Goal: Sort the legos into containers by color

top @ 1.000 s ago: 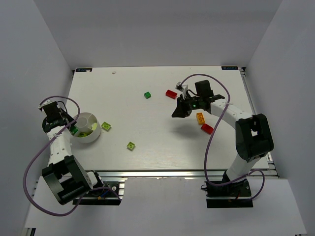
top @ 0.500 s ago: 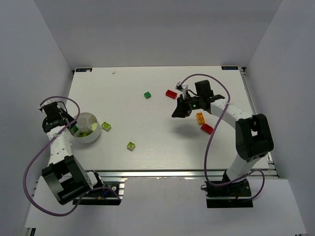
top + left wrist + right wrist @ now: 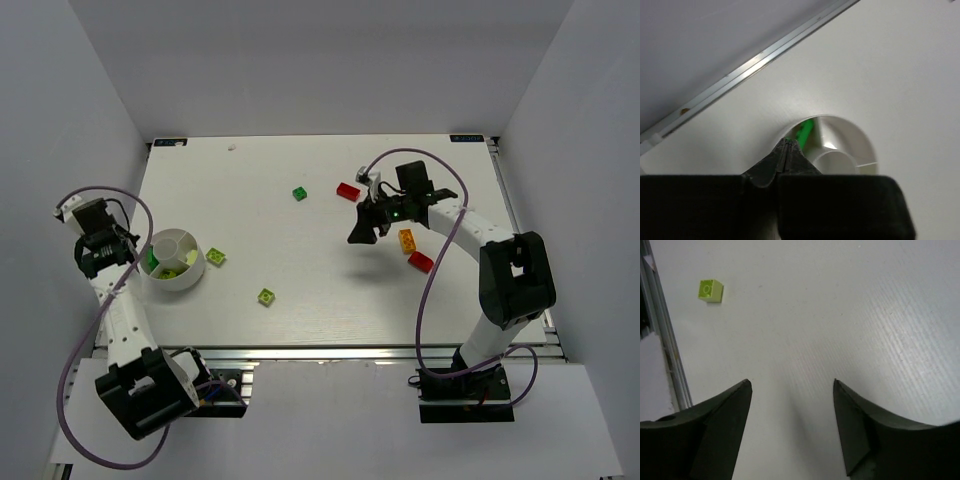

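Bricks are lying in two loose groups on the worktop (image 3: 300,330), and that split is deciding which arm is better placed for each.

Over the middle-right, the right arm (image 3: 462,226) is hovering with its jaws standing well apart and holding nothing. In its wrist view only bare worktop is showing between the tips. An orange brick (image 3: 407,239) and a red brick (image 3: 421,262) are lying just beside this arm, behind the jaws rather than ahead of them. A second red brick (image 3: 348,191) and a dark green brick (image 3: 299,193) are sitting farther back. The jaws are pointing toward the near left, where a lime brick (image 3: 266,296) is lying well apart from them, close to the near rail.

At the left edge, the left arm (image 3: 115,300) is holding its jaws pressed together, gripping nothing that shows, with the tips over the left rim of the white divided dish (image 3: 185,281). A green brick in the dish (image 3: 805,131) is showing just past those tips, with lime pieces lying in other compartments. Another lime brick (image 3: 215,257) is resting just beside the dish's right wall.

Both loose lime bricks are probably the left arm's to take, and the rest are nearer the right. The red and orange bricks are long enough to judge a long axis.
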`<act>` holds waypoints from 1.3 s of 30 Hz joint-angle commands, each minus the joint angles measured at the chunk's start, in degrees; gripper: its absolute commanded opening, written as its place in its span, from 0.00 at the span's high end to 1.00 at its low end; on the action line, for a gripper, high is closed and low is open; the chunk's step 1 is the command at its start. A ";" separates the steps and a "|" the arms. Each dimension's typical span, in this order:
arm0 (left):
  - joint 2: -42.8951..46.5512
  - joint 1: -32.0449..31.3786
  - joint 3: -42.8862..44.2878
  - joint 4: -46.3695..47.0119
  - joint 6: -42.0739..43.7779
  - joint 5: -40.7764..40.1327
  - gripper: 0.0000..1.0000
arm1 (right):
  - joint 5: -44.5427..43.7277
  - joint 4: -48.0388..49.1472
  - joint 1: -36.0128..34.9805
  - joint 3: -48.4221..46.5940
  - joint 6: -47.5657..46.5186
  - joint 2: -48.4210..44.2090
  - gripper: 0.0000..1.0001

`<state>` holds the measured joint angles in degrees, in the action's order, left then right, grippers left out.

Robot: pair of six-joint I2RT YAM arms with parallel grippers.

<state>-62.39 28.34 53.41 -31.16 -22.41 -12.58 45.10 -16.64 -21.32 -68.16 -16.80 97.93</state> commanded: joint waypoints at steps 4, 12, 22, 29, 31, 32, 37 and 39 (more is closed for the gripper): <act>3.86 -0.30 6.79 2.67 -5.16 19.84 0.55 | -2.37 -3.92 -0.47 -7.68 -5.17 0.50 0.11; -2.80 -19.87 9.08 7.51 -10.19 19.37 0.34 | -12.40 -0.21 -0.91 -13.03 -1.39 5.93 0.11; -22.91 -46.24 22.69 4.26 -11.15 5.98 0.66 | -15.90 -12.89 0.84 -24.05 -2.01 8.78 1.00; -41.28 -53.38 34.03 5.41 -13.27 4.49 0.50 | -16.63 -13.68 4.09 -22.19 -2.10 6.49 0.11; -45.43 -54.43 38.95 4.62 -12.22 4.49 0.45 | -16.62 -13.42 4.36 -21.49 -1.84 6.05 0.11; -49.11 -54.70 40.36 4.27 -11.69 4.32 0.43 | -16.71 -13.07 4.53 -20.62 -1.57 5.78 0.11; -56.95 -55.41 47.83 1.89 -8.79 1.16 0.33 | -16.01 -11.39 4.80 -17.54 -0.08 3.67 0.11; -59.15 -55.50 49.07 1.62 -8.61 -1.47 0.30 | -15.57 -10.96 4.89 -16.48 0.45 3.15 0.11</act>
<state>-121.91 -27.09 98.76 -28.14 -32.62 -9.23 28.49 -29.41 -16.47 -85.76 -17.69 103.90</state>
